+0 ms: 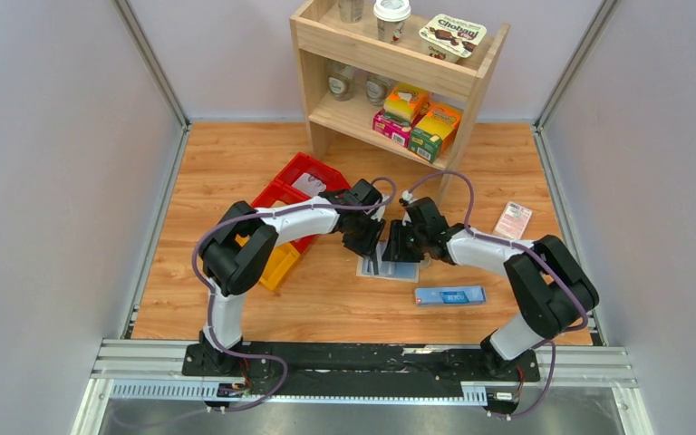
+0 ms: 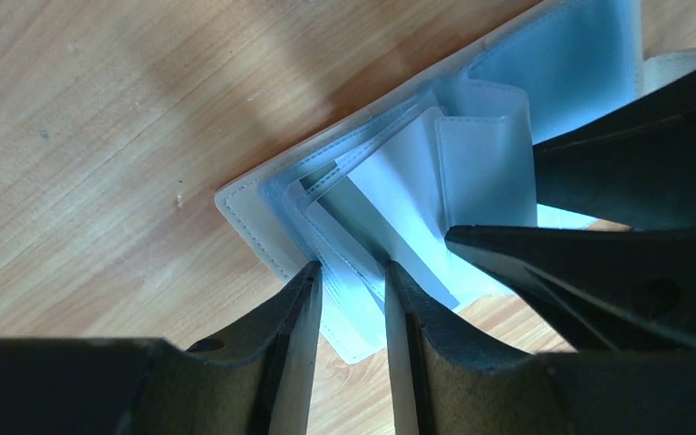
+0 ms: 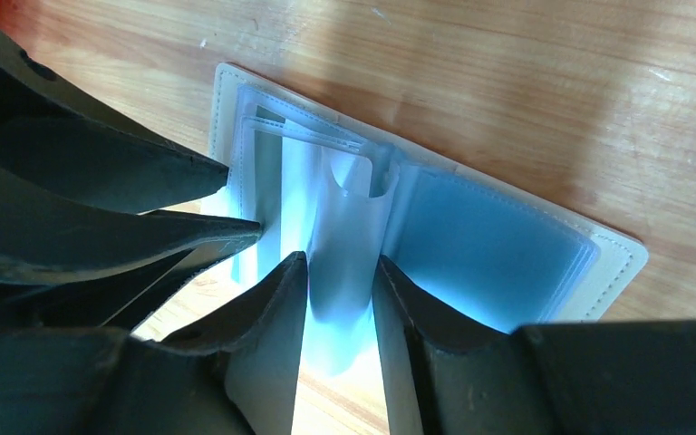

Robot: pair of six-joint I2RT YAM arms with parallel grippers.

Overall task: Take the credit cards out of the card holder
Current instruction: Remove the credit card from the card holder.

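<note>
The card holder (image 1: 390, 268) lies open on the wooden table, a cream cover (image 2: 240, 213) with pale blue clear sleeves (image 3: 489, 245) fanned up. My left gripper (image 2: 352, 269) is partly open, its tips set down over the edge of the left-hand sleeves. A pale flat sheet (image 2: 390, 181), perhaps a card, shows in those sleeves. My right gripper (image 3: 340, 263) faces it and is partly open around one curled sleeve (image 3: 353, 227) standing at the spine. From above, both grippers (image 1: 369, 243) (image 1: 401, 246) meet over the holder and hide most of it.
A red crate (image 1: 299, 186) and a yellow bin (image 1: 276, 263) sit behind the left arm. A long blue box (image 1: 450, 295) lies near the right arm, a pink-white packet (image 1: 513, 220) farther right. A wooden shelf (image 1: 399, 68) with groceries stands at the back.
</note>
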